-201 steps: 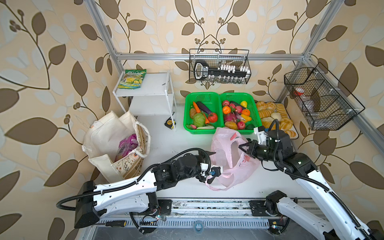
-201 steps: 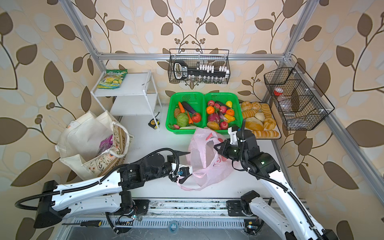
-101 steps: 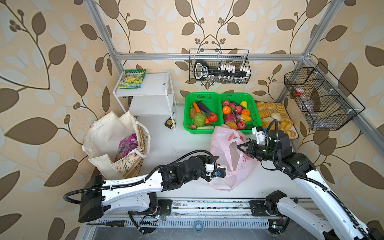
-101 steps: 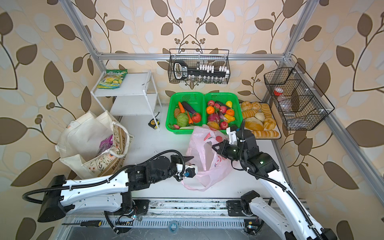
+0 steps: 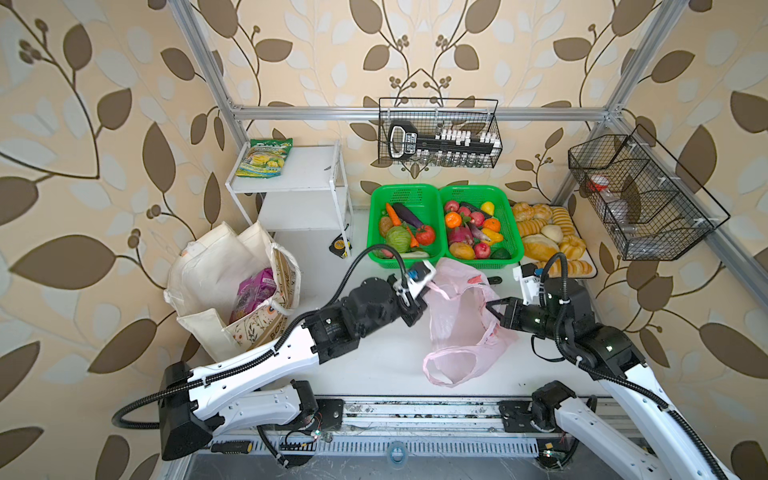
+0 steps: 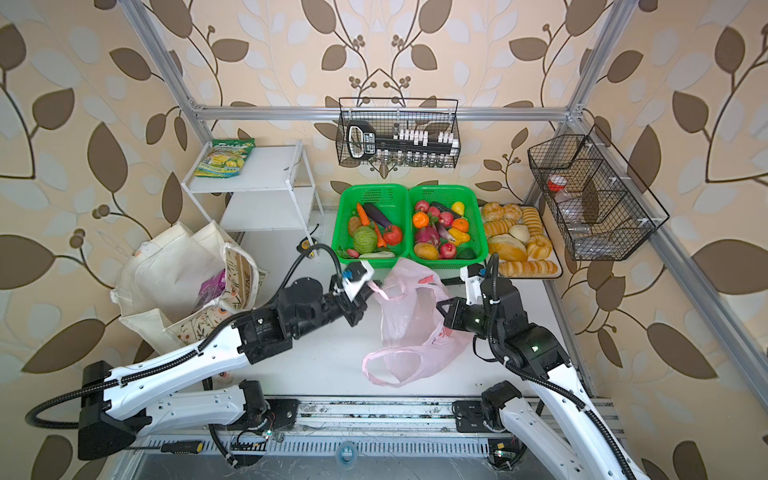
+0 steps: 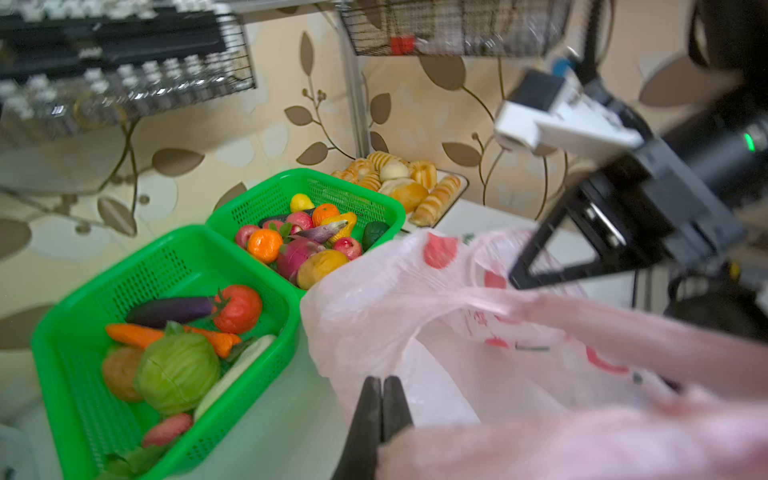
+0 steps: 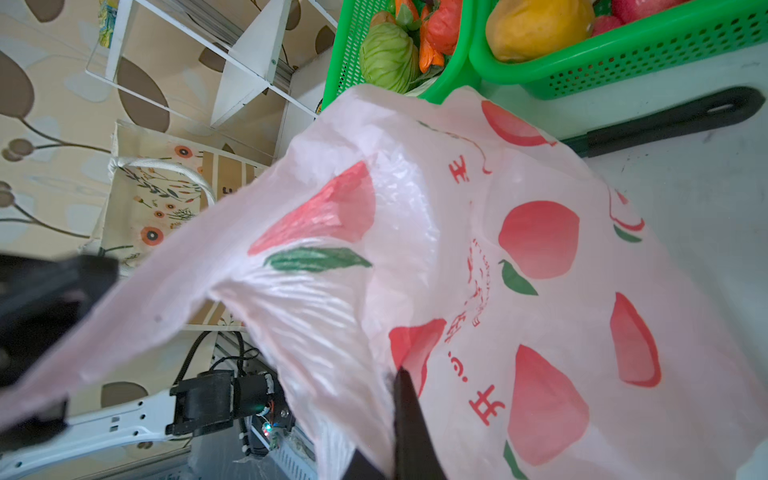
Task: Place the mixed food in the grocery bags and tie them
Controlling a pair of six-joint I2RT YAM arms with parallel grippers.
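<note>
Watching both top views, I have the pink plastic bag (image 5: 457, 332) slumped on the table (image 5: 374, 365) near the middle, just in front of the two green baskets (image 5: 440, 195), with its mouth stretched between my two arms. The left end effector (image 5: 424, 293) sits at the bag's left rim. In the left wrist view its fingers (image 7: 365, 407) are pressed flat together with pink film bunched right at the tips, so I read it as pinching the rim there. The right end effector (image 5: 490, 308) is at the opposite rim. The right wrist view shows its dark finger (image 8: 409, 415) clamped against the printed film, so it too is pinching the bag. One handle loop lies slack on the table on the near side.

The canvas tote (image 5: 208, 270) stands open at the left of the table, well apart from both end effectors, and the purple grape-print packet (image 5: 254, 291) shows inside it. The green cabbage (image 5: 398, 240) and red tomato (image 5: 425, 235) lie close together in the basket nearer the white shelf (image 5: 307, 174), and the brown potato (image 5: 385, 224) is just beside the cabbage. The bread rolls (image 5: 544, 237) fill a tray to the right of the baskets. The yellow-green snack packet (image 5: 264, 158) lies on top of the shelf, behind the tote.
</note>
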